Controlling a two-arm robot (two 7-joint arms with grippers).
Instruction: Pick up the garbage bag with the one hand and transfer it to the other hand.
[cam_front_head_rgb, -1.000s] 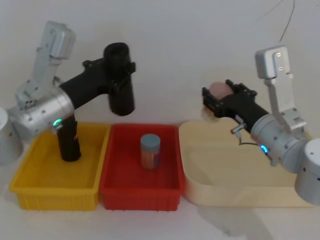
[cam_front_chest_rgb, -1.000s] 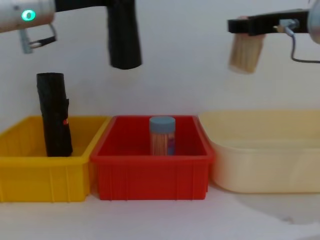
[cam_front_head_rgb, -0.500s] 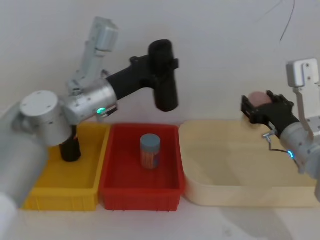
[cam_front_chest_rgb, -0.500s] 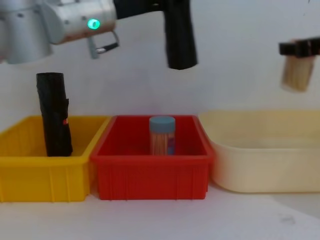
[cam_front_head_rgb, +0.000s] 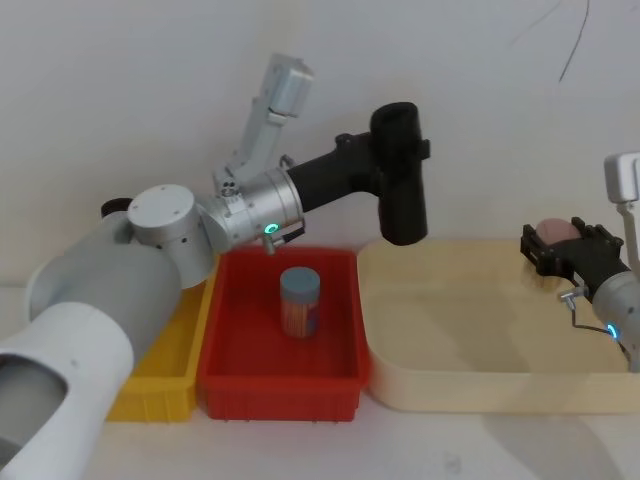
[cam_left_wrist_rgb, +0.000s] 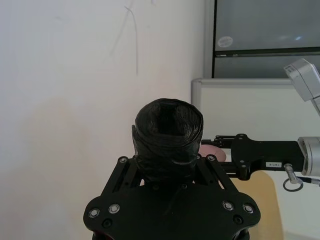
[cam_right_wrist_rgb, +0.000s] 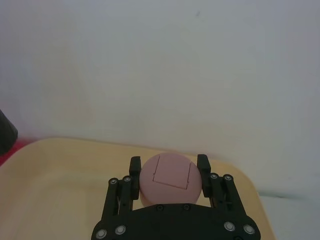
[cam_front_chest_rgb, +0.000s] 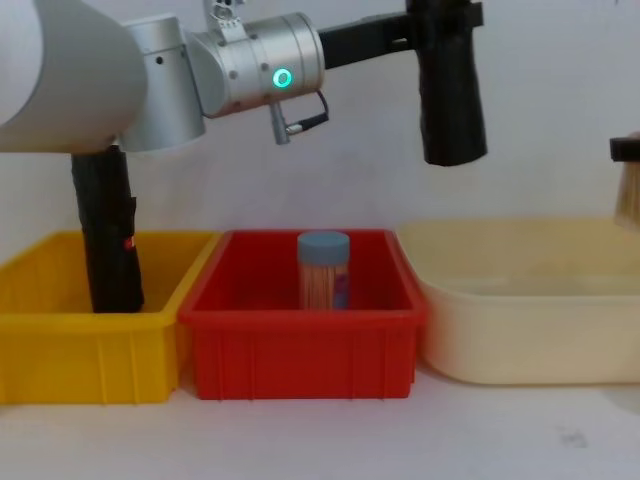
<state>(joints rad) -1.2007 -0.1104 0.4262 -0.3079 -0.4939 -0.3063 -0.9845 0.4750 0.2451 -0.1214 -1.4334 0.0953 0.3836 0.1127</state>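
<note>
Arm (cam_front_head_rgb: 330, 182) outstretched level above red bin (cam_front_head_rgb: 285, 384), left tool (cam_front_head_rgb: 398, 160) tight around upright garbage bag (cam_front_head_rgb: 404, 208).

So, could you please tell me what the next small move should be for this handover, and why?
Probably the right gripper should first lower and release its pink-capped jar into the cream plastic tub. The left gripper holds the tall black crinkly garbage bag roll high over the tub's left end, but the right gripper is full.
</note>
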